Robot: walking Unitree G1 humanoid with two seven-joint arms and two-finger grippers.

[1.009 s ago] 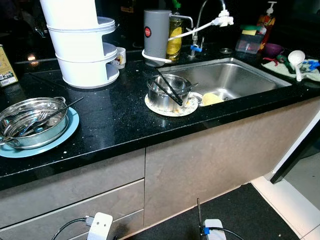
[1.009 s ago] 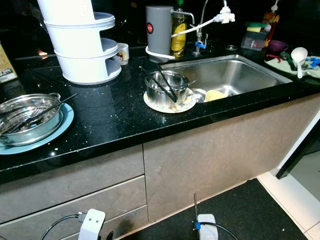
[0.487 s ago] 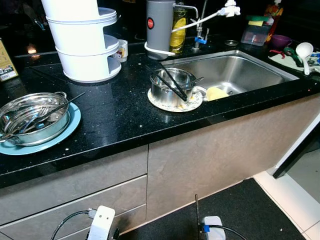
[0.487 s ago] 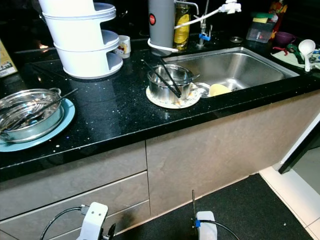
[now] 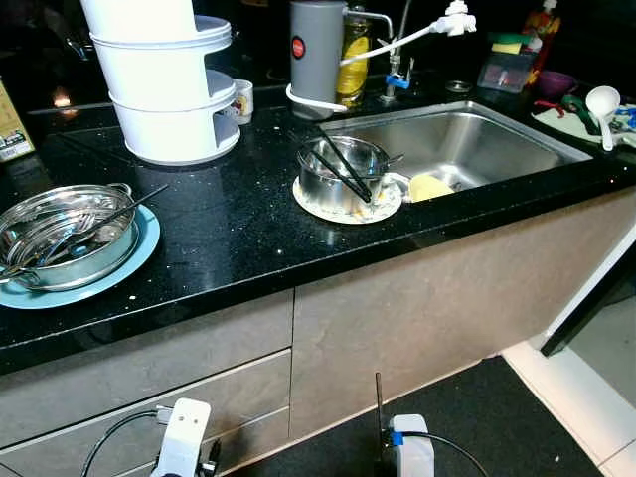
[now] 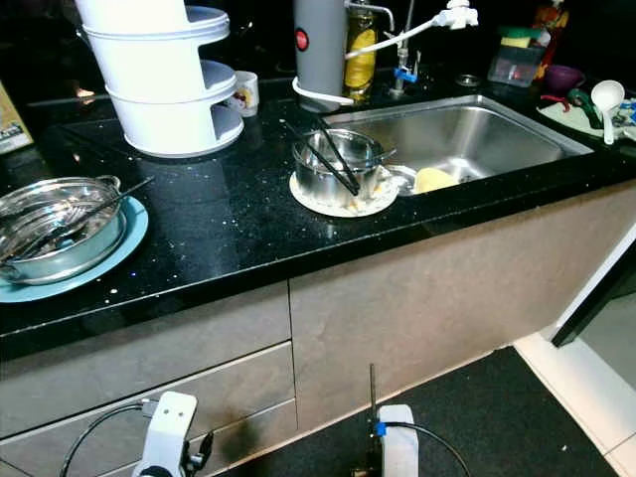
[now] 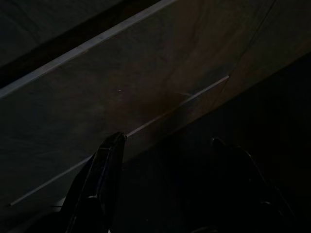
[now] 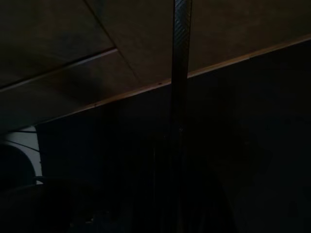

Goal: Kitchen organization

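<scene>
Steel bowl (image 5: pixel 342 171) with black chopsticks (image 5: pixel 345 167) laid across it sits on a soiled white plate (image 5: pixel 347 203), on the black table (image 5: pixel 229 224), the plate touching the left rim of the steel sink (image 5: pixel 477 139) and near the table's front edge. A yellow sponge (image 5: pixel 429 187) lies in the sink just beside that plate. At the far left, a steel pot (image 5: pixel 62 237) holding utensils rests on a blue plate (image 5: pixel 127 262) whose rim comes close to the front edge. Bare table lies between the two plates. Behind it stand a white tiered container (image 5: pixel 169 89) and a grey cylinder (image 5: pixel 316 58); a white ladle (image 5: pixel 602 101) lies on a cloth right of the sink. Left pincer (image 7: pixel 165 165) hangs low before the grey cabinet front (image 5: pixel 417 308), fingers spread apart, grasping nothing. Right arm (image 5: pixel 409 455) also hangs low over the dark floor mat (image 5: pixel 487 427); its wrist view is too dark, so the right pincer's state cannot be told.
</scene>
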